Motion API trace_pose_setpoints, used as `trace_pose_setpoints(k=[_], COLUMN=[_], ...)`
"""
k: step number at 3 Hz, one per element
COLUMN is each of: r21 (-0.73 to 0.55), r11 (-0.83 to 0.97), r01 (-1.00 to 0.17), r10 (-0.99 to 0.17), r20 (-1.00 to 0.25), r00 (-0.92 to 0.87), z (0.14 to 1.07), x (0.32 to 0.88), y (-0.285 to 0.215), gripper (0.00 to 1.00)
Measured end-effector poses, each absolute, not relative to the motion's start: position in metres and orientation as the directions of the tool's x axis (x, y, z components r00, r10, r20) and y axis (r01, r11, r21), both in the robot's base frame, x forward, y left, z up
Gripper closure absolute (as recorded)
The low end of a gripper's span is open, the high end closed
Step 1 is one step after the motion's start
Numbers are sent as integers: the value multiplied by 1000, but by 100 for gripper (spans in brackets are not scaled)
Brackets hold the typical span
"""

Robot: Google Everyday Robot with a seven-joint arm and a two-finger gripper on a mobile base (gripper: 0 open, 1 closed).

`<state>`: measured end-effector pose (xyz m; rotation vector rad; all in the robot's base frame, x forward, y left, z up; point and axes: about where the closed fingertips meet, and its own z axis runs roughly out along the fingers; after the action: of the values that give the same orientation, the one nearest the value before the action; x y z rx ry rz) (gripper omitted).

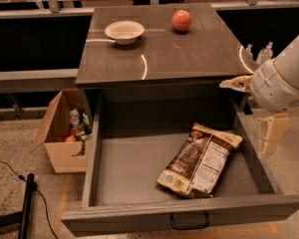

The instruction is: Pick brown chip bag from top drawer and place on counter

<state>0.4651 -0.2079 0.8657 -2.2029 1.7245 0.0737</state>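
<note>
Your gripper hangs beside the counter's right front corner, above the right wall of the open top drawer, its fingers spread apart and holding nothing. The brown chip bag lies flat in the drawer's right half, near the front. A bowl and a red fruit sit on the counter.

Crinkly dark-brown foil chip bag lies flat in open grey top drawer, right side; tan-fingered gripper above drawer's right wall, fingers spread, beside glossy grey-brown counter
</note>
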Motion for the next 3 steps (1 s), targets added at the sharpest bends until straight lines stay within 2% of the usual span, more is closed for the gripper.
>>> trace_pose_setpoints(k=[2, 3], r21=[-366, -388], r11=[-489, -540], r01=[-792, -747], r10=[-816, -782], r20=[-130, -96], r00=[564, 616], z=[802, 802], x=[482, 486], y=[-201, -199], gripper=[0, 0])
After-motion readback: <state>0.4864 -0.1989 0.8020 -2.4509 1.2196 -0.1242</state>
